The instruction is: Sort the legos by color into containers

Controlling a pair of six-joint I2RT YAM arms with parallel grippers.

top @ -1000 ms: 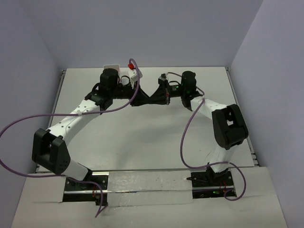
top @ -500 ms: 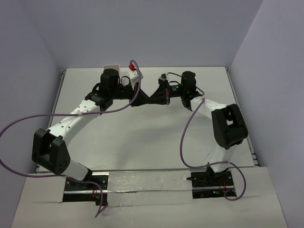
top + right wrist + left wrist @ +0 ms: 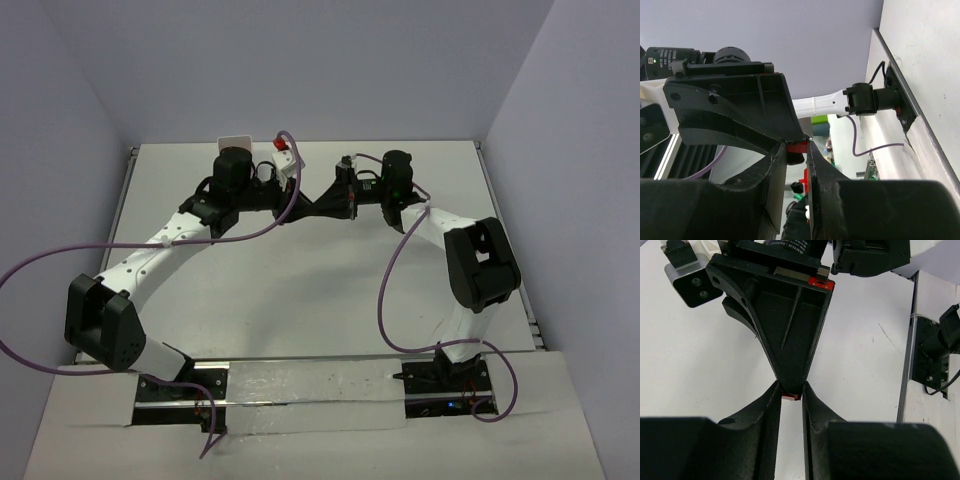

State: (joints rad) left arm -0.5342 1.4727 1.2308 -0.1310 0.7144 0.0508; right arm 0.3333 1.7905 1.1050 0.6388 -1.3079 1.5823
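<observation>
Two robot arms reach across a white tabletop [image 3: 300,290] and meet tip to tip near its far middle. The left claw [image 3: 791,388] is pinched onto a small red lego [image 3: 791,396], with a finger pressed against each side. The right claw [image 3: 797,150] comes in from the opposite side. Its two fingers are drawn nearly together and clamped on the same red lego, so both claws grip the one piece, lifted off the tabletop. The white tray [image 3: 236,141] sits at the far edge, left of centre, partly hidden behind the left arm's wrist. The red plug of the left arm's cable shows at the tray's right end.
</observation>
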